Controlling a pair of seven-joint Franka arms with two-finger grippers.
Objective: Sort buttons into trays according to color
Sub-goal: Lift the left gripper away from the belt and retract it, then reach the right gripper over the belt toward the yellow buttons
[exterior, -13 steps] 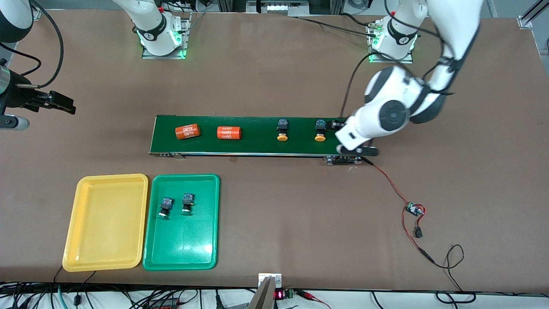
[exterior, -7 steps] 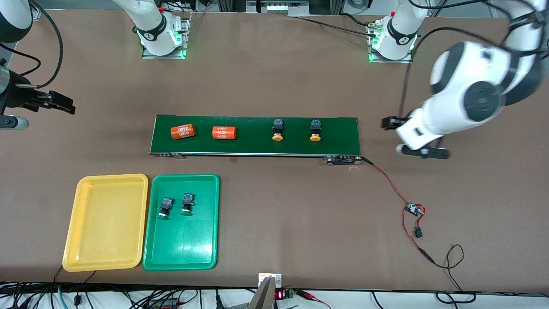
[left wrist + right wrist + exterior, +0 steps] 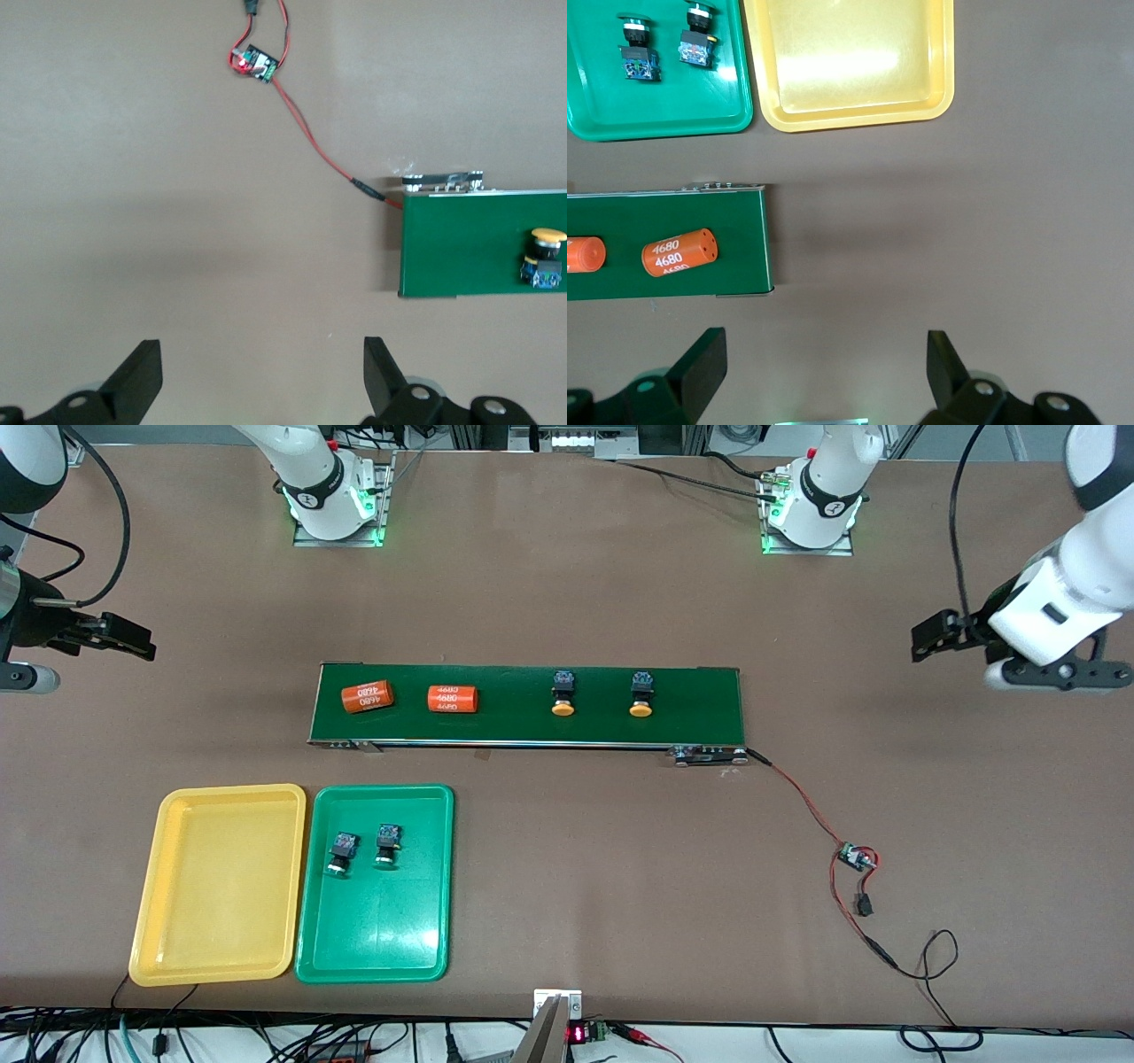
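Observation:
Two yellow-orange-capped buttons lie on the dark-green belt; one of them also shows in the left wrist view. Two green-capped buttons lie side by side in the green tray. Beside it, toward the right arm's end, the yellow tray holds nothing. My left gripper hangs open over bare table off the belt's end. My right gripper waits open over bare table past the belt's other end, nothing between its fingers.
Two orange cylinders with white print lie on the belt toward the right arm's end. A red wire runs from the belt's motor end to a small circuit board. Cables line the table's front edge.
The left arm has swung off the belt's end out toward its own end of the table. The buttons and cylinders have drifted along the belt toward the right arm's end. The right arm is still.

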